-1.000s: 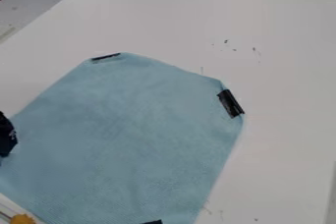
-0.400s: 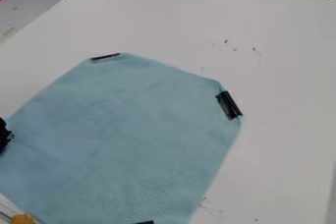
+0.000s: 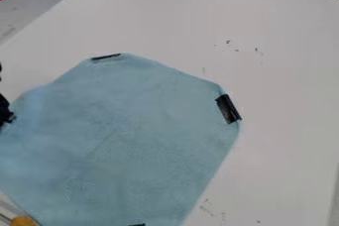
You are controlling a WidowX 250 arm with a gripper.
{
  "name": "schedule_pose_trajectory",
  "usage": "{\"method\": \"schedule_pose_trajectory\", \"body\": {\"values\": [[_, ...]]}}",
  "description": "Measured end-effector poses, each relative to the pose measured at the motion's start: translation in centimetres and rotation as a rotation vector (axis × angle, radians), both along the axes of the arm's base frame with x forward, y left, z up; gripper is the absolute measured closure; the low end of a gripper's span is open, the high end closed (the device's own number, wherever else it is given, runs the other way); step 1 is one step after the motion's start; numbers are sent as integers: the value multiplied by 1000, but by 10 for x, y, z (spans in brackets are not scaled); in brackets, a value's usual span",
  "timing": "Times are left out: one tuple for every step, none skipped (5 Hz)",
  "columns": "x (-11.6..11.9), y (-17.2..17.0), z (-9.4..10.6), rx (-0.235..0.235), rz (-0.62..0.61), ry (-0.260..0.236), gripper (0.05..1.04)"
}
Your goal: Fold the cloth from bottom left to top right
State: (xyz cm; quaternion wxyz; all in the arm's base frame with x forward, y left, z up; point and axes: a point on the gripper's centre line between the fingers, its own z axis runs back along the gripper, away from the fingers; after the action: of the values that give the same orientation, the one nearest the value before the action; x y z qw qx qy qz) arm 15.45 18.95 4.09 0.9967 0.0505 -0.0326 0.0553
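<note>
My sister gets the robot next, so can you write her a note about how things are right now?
Gripper: at the picture's left edge, by the cloth's left side; I can't tell if it has hold of it.
Cloth: blue, spread wide on the white table, with black patches at the top and right.
Done: no finished fold.
Left: bring the bottom left over to the top right.

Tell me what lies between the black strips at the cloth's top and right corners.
Bare blue cloth: the camera view shows nothing lying on it between the top strip and the right strip.
</note>
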Motion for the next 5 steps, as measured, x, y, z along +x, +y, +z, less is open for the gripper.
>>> {"method": "schedule_pose_trajectory", "body": {"values": [[14,-17,30,53,-10,14,1025],[34,-46,47,76,-17,21,1026],[56,-77,43,56,-41,-5,1026],[77,-104,21,-4,-90,22,1026],[104,-111,6,-51,-136,1,1026]]}}
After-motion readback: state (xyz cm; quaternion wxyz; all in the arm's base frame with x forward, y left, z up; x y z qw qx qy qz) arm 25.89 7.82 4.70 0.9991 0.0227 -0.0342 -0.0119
